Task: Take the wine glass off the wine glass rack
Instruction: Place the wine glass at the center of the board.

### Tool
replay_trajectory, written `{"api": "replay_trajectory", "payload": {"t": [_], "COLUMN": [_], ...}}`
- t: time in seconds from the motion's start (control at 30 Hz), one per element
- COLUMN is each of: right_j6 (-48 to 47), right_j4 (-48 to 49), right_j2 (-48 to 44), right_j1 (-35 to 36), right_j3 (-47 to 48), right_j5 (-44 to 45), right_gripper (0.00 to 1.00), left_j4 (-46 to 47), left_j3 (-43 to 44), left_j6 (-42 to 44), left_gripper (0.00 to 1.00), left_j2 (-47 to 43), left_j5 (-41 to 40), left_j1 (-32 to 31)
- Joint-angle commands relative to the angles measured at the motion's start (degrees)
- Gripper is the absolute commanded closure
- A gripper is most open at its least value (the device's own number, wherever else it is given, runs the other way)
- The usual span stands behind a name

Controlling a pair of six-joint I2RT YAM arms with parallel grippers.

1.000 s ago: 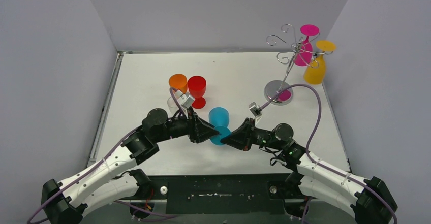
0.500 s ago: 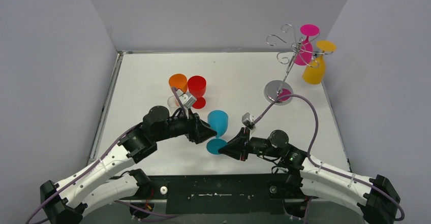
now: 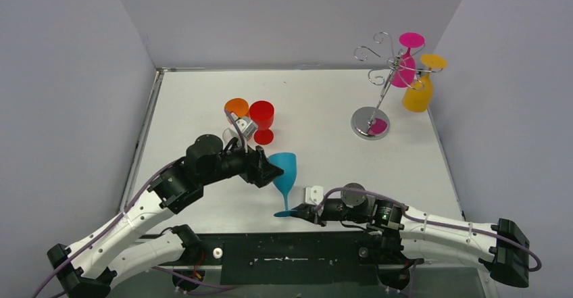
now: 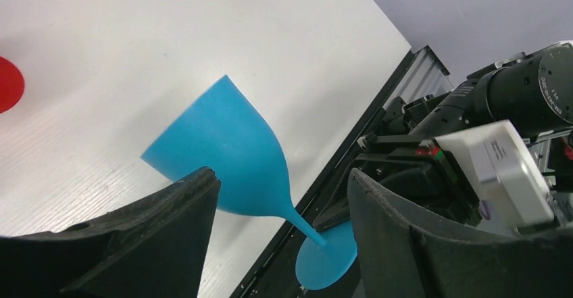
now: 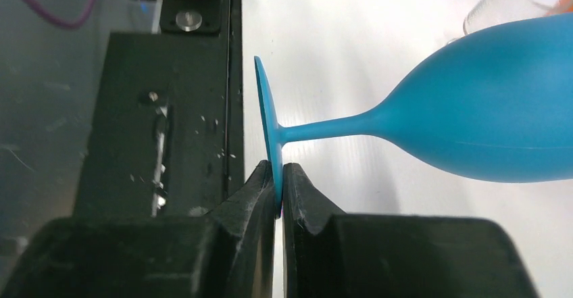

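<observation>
Two, pink glass (image 3: 405,73) and yellow glass (image 3: 419,97), left on wine glass rack (image 3: 363,117); clamps right claw (image 5: 278,174) on blue glass (image 3: 284,165) foot, left claw (image 3: 272,174) apart.

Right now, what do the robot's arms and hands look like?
The left arm and right arm have white tube sections near the bases and chunky black round joints further out. A thin purple cable runs along each. The left hand and right hand are black with two wedge-shaped fingers each, and a small pale camera box sits by each wrist.
</observation>
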Motion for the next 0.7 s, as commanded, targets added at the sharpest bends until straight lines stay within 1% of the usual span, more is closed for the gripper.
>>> {"api": "replay_trajectory", "payload": {"t": [0.0, 0.1, 0.13, 0.2, 0.23, 0.3, 0.37, 0.47, 0.53, 0.67], "right_j6": [-19.5, -25.5, -26.9, -29.0, -29.8, -30.6, -31.3, -32.6, -33.1, -33.6], "right_j4": [-4.4, -5.4, -5.3, -5.1, -5.1, -4.9, -5.2, -6.0, -6.5, -6.4], "right_j2": [2.3, 2.8, 2.8, 2.8, 2.8, 2.8, 2.9, 3.5, 4.0, 3.9], "right_j1": [4.2, 6.1, 6.6, 7.5, 7.9, 8.4, 8.6, 8.7, 8.8, 8.8], "right_j3": [4.4, 4.6, 4.4, 4.2, 4.3, 4.6, 4.9, 5.2, 5.4, 5.4], "right_j5": [3.2, 4.8, 5.1, 5.8, 6.0, 6.7, 6.7, 6.7, 6.8, 6.2], "right_gripper": [1.0, 1.0, 1.0, 1.0, 1.0, 1.0, 1.0, 1.0, 1.0, 1.0], "left_j4": [-8.2, -13.3, -14.9, -19.0, -20.3, -20.2, -17.5, -11.0, -8.8, -9.1], "left_j3": [7.3, 11.2, 12.3, 14.7, 15.6, 15.6, 14.6, 11.9, 10.8, 10.2], "left_j6": [4.6, 8.5, 9.5, 11.4, 12.4, 13.1, 12.3, 9.7, 9.3, 9.8], "left_gripper": [0.31, 0.29, 0.28, 0.28, 0.28, 0.28, 0.28, 0.28, 0.28, 0.28], "left_j2": [1.9, 4.9, 5.9, 8.2, 9.4, 11.0, 11.5, 10.7, 9.8, 9.8], "left_j5": [2.2, 11.0, 12.7, 13.6, 15.9, 23.2, 30.3, 39.4, 42.5, 43.5], "left_j1": [1.9, 5.9, 7.6, 12.2, 14.5, 18.2, 19.3, 19.3, 19.3, 19.2]}}
